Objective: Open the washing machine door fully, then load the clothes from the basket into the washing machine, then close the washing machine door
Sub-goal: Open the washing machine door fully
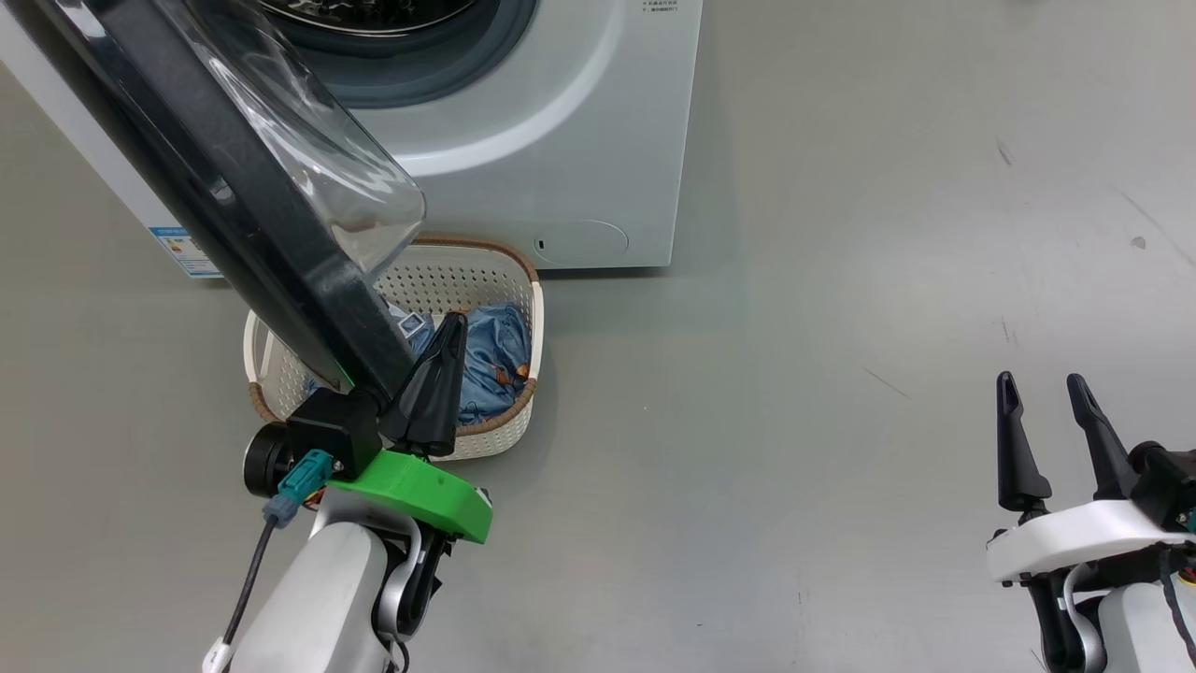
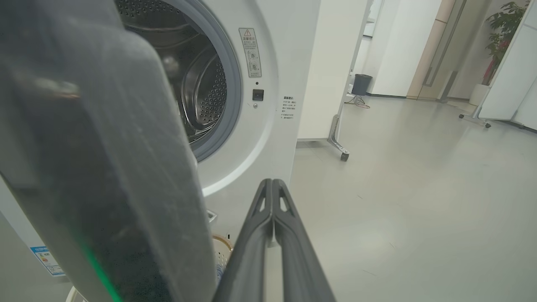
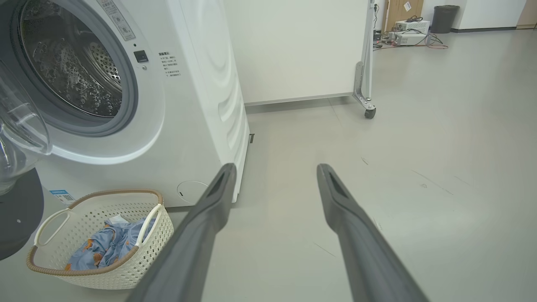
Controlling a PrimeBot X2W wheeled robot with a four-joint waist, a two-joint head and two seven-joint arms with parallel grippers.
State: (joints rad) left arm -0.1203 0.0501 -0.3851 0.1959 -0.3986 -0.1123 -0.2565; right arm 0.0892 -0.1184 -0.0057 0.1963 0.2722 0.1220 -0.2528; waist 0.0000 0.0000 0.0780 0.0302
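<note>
- Holding my left claw (image 1: 453, 322) together beside the washing machine door (image 1: 234, 187), I use it as one stiff pusher.
- My right claw (image 1: 1042, 383) stands apart, free for the clothes (image 1: 491, 355).

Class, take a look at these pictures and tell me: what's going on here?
A robot is working at a big white front-loading washing machine. Its left gripper, fingers shut, sits right beside the edge of the round black-rimmed glass door, which stands open. The right gripper hangs open, well apart, over the grey floor. The shiny light-blue clothes lie in the cream perforated basket before the machine; none are loaded yet.
</note>
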